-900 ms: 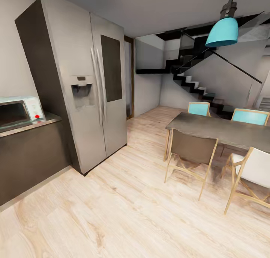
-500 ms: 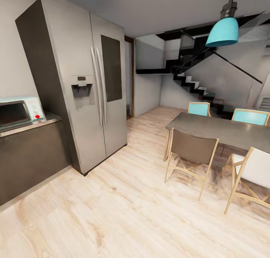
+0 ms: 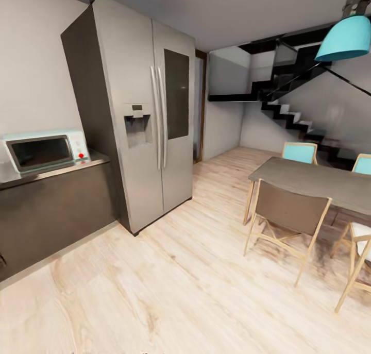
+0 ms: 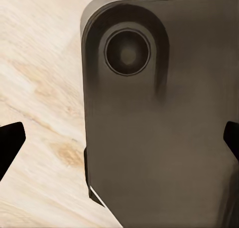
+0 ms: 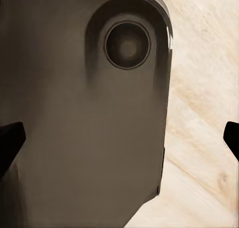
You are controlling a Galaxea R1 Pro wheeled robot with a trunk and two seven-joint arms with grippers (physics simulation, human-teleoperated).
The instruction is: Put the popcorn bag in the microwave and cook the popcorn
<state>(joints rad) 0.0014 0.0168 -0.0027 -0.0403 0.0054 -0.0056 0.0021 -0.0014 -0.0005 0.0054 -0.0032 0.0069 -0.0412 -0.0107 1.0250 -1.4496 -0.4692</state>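
**A:** What changed just now?

**B:** I turned the head to the left. The whole picture slid right, but nothing in the room moved. The microwave point(image 3: 45, 151) used to be cut off at the edge. Now I see all of it, with its dark door shut and a red dot by the knobs.

**A:** Where does it sit?

**B:** On the grey bench point(image 3: 62, 171), just beside the tall fridge point(image 3: 147, 132). The table point(image 3: 319, 181) and chairs are well apart from it, across the wood floor point(image 3: 170, 282).

**A:** And the popcorn bag?

**B:** I can't find it yet. The bit of bench I see holds the microwave. I think the bag is further along, so I should keep turning that way and roll closer.

**A:** Are the hands holding anything?

**B:** No. Each wrist camera looks down at a dark part of my own body over the floor. The left fingers point(image 4: 11, 146) are dark tips at both edges, spread wide with nothing between them. The right fingers point(image 5: 11, 138) are spread wide the same way.
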